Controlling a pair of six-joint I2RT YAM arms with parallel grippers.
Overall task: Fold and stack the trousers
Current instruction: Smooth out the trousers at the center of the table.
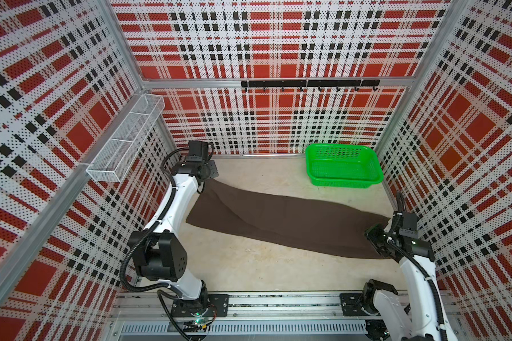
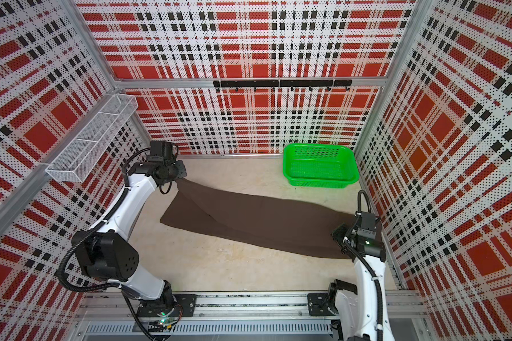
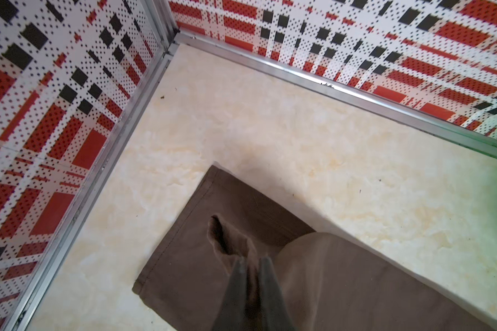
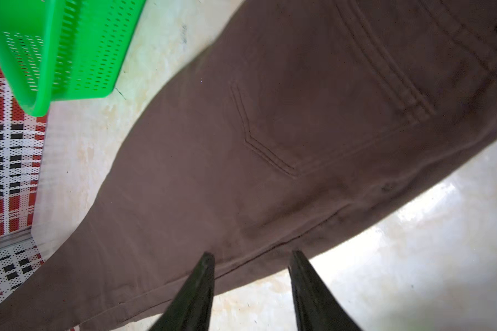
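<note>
one pair of brown trousers [image 1: 278,218] lies across our table [image 1: 263,265]; our left gripper [image 3: 251,259] pinches a lifted leg hem far left, our right gripper [image 4: 251,255] gapes over the waist end.

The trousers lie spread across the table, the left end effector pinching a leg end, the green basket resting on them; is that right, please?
Not quite: the green basket stands on the table, apart from the trousers, as both top views show. The left end effector does pinch a leg end.

Reaching far back with left arm [image 1: 178,200], left jaws clamped shut; bent low with right arm [image 1: 417,274], right jaws parted.
</note>
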